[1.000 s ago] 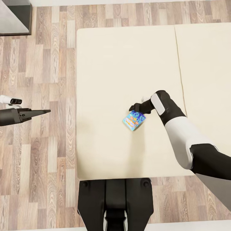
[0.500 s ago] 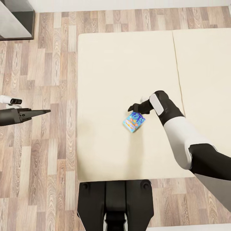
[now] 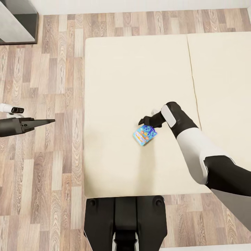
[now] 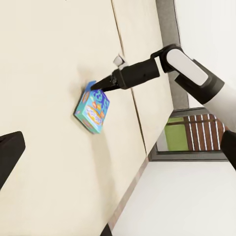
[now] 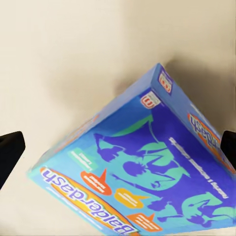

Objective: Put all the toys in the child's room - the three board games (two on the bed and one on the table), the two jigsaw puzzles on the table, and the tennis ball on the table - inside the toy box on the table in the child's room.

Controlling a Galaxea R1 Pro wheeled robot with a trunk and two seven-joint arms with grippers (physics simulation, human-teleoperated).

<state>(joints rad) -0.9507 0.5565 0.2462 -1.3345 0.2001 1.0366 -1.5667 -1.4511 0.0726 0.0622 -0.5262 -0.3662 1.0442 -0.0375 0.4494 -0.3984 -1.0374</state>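
Note:
A small blue board game (image 3: 144, 134) hangs tilted just above the cream bed (image 3: 122, 69), throwing a faint shadow on the mattress. My right gripper (image 3: 141, 122) is shut on the box's upper edge. The left wrist view shows the same grip from the side: the right gripper (image 4: 95, 87) pinches the top corner of the board game (image 4: 92, 109) over the bed (image 4: 44, 49). In the right wrist view the box's printed blue face (image 5: 142, 182) lies between the two dark fingertips (image 5: 10, 152). My left gripper (image 3: 51, 121) hovers open over the floor, left of the bed, holding nothing.
Wood-plank floor (image 3: 45, 69) runs along the bed's left side and far end. A dark grey furniture corner (image 3: 17, 21) stands at the far left. My base (image 3: 125, 219) sits against the bed's near edge. A seam (image 3: 191, 69) splits the mattress on the right.
The head camera shifted slightly a second ago. Since then the right gripper has drawn a little left and nearer with the blue box, which now tilts more. The left arm has not moved.

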